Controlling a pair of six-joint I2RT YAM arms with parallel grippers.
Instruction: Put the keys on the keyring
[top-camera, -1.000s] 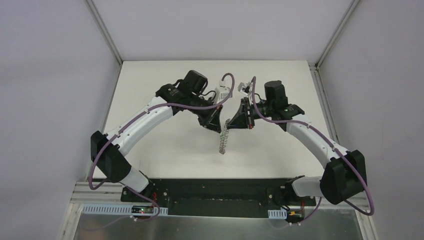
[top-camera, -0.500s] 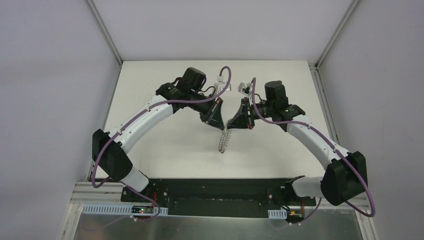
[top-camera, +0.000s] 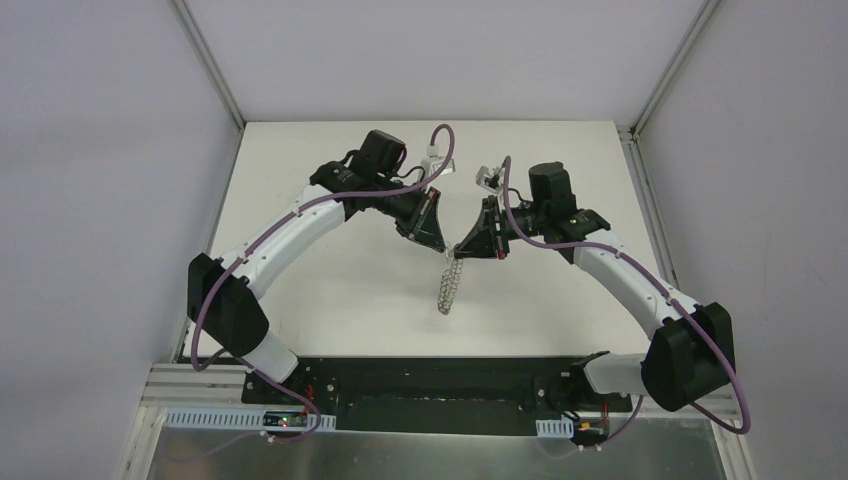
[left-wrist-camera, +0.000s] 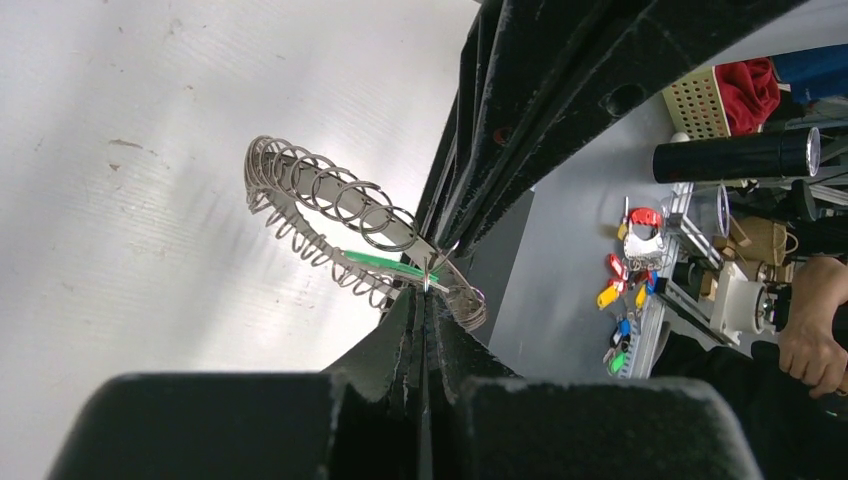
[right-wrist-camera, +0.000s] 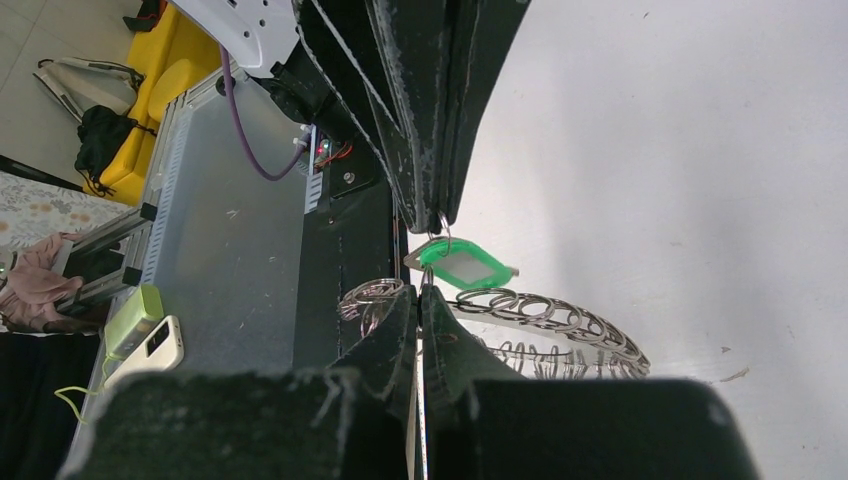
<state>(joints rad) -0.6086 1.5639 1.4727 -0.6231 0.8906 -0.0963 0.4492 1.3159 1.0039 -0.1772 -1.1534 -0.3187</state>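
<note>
Both my arms are up over the middle of the white table (top-camera: 330, 290), tips nearly nose to nose. My right gripper (right-wrist-camera: 420, 292) is squeezed tight on the keyring (right-wrist-camera: 560, 318). The fingers pinch its flat grey band, and wire loops fan out on either side of the pinch. From above, the ring hangs edge-on below those fingers (whether its bottom edge touches the tabletop, I can't tell).

My left gripper (left-wrist-camera: 425, 292) is closed too, clamped on the key (left-wrist-camera: 385, 264). I have it by the small metal end, and the bright green head sticks out away from my fingertips.

Right-wrist view now: the green head sits just above the ring's band, right beside my right fingertips, with my left fingers coming down onto it from above. Left-wrist view: the key lies across the fringe of loops, touching or very nearly so, close to where the right fingers grip. Is it threaded through a loop? Too small and crowded to say. Off past the table edge lies a scatter of coloured key tags (left-wrist-camera: 608, 296).
</note>
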